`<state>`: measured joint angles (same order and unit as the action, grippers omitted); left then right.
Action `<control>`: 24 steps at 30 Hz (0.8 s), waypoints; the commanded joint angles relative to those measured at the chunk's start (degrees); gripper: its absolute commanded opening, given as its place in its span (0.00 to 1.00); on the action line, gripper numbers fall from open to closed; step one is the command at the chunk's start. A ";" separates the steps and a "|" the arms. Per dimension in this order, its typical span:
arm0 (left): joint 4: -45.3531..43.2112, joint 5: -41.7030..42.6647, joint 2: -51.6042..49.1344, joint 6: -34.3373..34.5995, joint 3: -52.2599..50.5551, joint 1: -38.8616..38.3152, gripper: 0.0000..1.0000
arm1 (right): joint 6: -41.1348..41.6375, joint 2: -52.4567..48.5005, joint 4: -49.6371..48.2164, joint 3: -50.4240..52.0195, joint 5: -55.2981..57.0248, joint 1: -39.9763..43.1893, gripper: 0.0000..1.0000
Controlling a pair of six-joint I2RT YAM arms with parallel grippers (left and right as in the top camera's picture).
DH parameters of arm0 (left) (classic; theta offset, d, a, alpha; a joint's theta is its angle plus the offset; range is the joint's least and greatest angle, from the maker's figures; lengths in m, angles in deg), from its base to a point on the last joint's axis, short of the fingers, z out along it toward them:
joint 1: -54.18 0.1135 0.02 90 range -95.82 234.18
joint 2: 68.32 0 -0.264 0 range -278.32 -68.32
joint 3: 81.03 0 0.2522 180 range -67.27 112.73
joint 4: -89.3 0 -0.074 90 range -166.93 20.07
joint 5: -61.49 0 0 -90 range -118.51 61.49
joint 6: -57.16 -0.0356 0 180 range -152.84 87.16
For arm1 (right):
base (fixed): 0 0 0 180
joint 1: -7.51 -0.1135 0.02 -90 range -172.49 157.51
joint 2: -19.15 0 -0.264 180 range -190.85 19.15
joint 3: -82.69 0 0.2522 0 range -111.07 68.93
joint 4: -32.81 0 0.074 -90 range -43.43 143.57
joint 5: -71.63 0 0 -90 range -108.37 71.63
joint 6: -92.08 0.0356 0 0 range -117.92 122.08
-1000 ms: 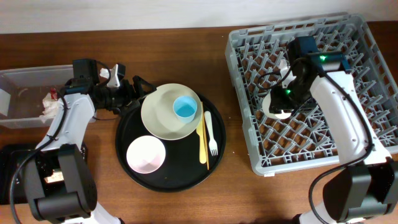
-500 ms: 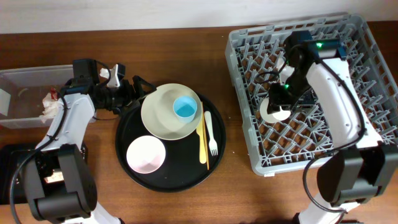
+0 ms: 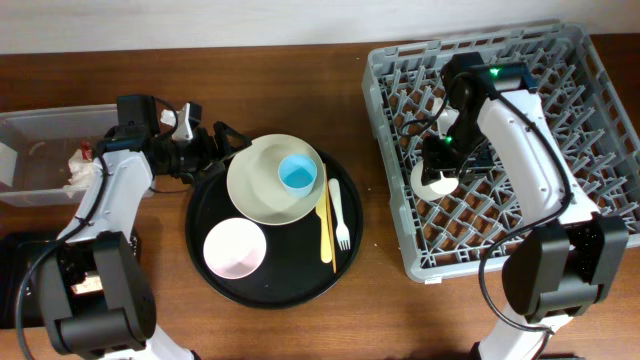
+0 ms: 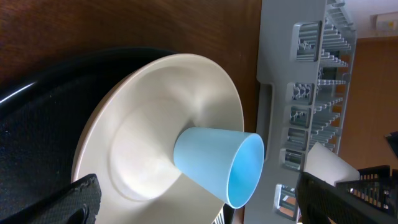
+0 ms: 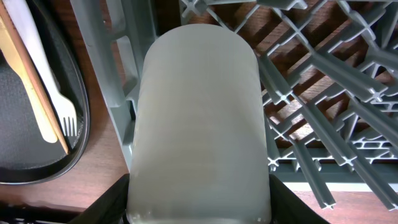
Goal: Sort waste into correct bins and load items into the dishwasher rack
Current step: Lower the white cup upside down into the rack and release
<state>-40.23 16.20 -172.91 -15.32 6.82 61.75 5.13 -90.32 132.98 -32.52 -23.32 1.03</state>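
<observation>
Over dishwasher rack point(image 3: 600, 90), right gripper point(image 3: 438, 170) angled down, clamping small cream cup point(image 5: 199, 118); left gripper point(image 3: 222, 150) spread beside plate point(image 3: 258, 192).

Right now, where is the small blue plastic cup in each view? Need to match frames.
Overhead: small blue plastic cup left of centre, mouth up, on the pale cream plate.
Left wrist: lower centre, on the same plate, mouth pointing right in the picture.
Right wrist: not in it.
Shared landmark: grey pegged dishwasher rack, right side overhead, right edge in left wrist, across most of right wrist.
</observation>
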 commanded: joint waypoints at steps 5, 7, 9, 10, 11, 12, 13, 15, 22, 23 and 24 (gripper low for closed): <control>0.02 0.20 -0.31 -0.48 0.09 0.11 0.99 | 0.20 -0.33 0.44 0.04 1.11 -0.37 0.27; 0.02 0.22 -0.31 -0.48 0.09 0.11 0.99 | 0.17 -0.37 0.31 0.81 1.14 -0.37 0.29; 0.02 0.22 -0.31 -0.48 0.09 0.11 0.99 | 0.17 -0.42 -0.66 1.99 1.14 -0.37 0.29; 0.04 0.22 -0.31 -0.48 0.09 0.09 0.99 | 0.17 -0.42 -2.49 3.43 1.14 -0.35 0.29; 0.02 0.22 -0.31 -0.48 0.09 0.11 0.99 | 0.17 -0.42 -3.69 4.13 1.14 -0.35 0.29; 0.02 0.20 -0.31 -0.48 0.09 0.11 0.99 | 0.20 -0.48 -4.37 4.33 1.09 -0.31 0.30; 0.02 0.20 -0.31 -0.48 0.09 0.11 0.99 | 0.17 -0.48 -4.35 4.33 1.14 -0.31 0.64; 0.02 0.20 -0.31 -0.48 0.09 0.09 0.99 | 0.15 -0.46 -3.91 3.85 1.09 -0.24 0.99; 0.02 0.20 -0.31 -0.48 0.09 0.11 0.99 | 0.17 1.22 9.66 -12.87 -2.93 -0.26 0.99; 0.02 0.20 -0.31 -0.48 0.09 0.11 0.99 | 0.17 1.55 10.25 -12.87 -4.39 -0.26 0.99; 0.02 0.20 -0.31 -0.48 0.09 0.11 0.99 | 0.17 1.36 10.49 -12.83 -4.52 -0.26 0.99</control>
<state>-40.23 16.20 -172.91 -15.32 6.82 61.75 5.09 -90.14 143.05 -44.43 -26.01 1.03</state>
